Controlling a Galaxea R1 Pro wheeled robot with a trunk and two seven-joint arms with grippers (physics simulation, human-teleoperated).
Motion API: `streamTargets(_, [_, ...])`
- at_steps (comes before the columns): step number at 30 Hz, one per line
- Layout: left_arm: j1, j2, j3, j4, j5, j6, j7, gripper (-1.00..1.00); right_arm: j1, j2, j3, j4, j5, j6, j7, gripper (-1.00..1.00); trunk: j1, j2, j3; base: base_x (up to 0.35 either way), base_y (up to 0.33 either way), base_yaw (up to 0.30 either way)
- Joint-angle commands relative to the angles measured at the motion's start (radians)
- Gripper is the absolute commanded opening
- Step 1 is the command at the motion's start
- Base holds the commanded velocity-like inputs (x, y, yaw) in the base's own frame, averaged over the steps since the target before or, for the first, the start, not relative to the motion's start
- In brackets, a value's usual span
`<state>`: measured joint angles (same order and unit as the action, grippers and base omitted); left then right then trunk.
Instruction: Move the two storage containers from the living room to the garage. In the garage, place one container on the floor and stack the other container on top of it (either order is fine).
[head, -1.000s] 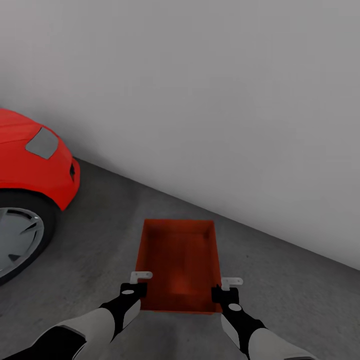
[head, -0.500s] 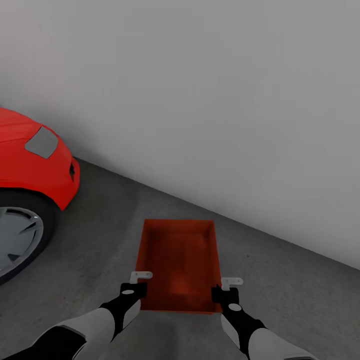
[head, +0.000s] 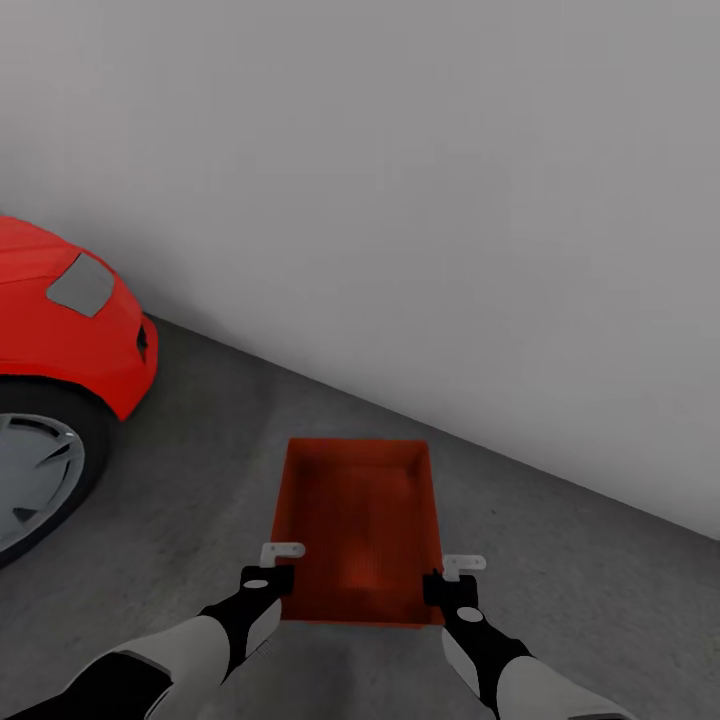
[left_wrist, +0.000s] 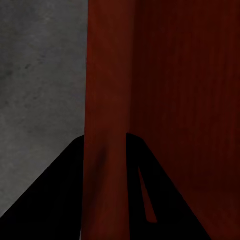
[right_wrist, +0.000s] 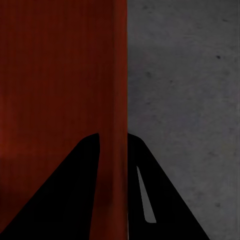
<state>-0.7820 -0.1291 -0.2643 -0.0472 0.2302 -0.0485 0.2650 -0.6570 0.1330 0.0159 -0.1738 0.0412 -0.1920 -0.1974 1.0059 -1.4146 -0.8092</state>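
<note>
Head view first: one red-orange storage container (head: 360, 530) sits out in front of the robot in the garage, over the grey concrete floor (head: 200, 500), near the white wall (head: 450, 200) and well apart from the red car (head: 70, 320). The left gripper (head: 268, 578) and right gripper (head: 452, 588) grip its near corners, one on each side wall.

Left wrist view: dark fingers (left_wrist: 60, 200) straddle the container's wall (left_wrist: 107, 100), pinching it, concrete beside it.

Right wrist view: the same, fingers (right_wrist: 165, 200) clamped narrow on the other wall (right_wrist: 117, 75).

I'd judge this as the set-down step for the first container. Whether its base touches the floor I cannot tell. Next, both grips would need to let go together and lift clear without dragging the box, before fetching the second one.
</note>
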Motion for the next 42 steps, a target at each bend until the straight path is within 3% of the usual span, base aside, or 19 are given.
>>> streamTargets(1, [0.000,0.017,0.083,0.003,0.013,-0.005,0.019,-1.00,-0.001,0.000,-0.040,-0.003,0.006,-0.035,0.007,-1.00,0.000,0.000,-0.001,0.000,-0.020,0.000])
streamTargets(21, [0.000,0.015,0.082,0.004,0.014,-0.005,0.020,-1.00,-0.001,0.000,-0.040,-0.002,0.006,-0.035,0.007,-1.00,0.000,0.000,-0.001,0.000,-0.002,0.000])
streamTargets(32, [0.000,0.016,0.083,0.003,0.015,-0.005,0.020,-1.00,-0.001,0.000,-0.040,-0.002,0.006,-0.035,0.007,-1.00,0.042,-0.077,-0.035,0.000,0.000,0.000])
streamTargets(42, [0.000,0.016,0.083,0.003,0.014,-0.005,0.020,-1.00,-0.001,0.000,-0.040,-0.003,0.006,-0.035,0.007,-1.00,0.042,-0.077,-0.035,0.000,0.000,0.000])
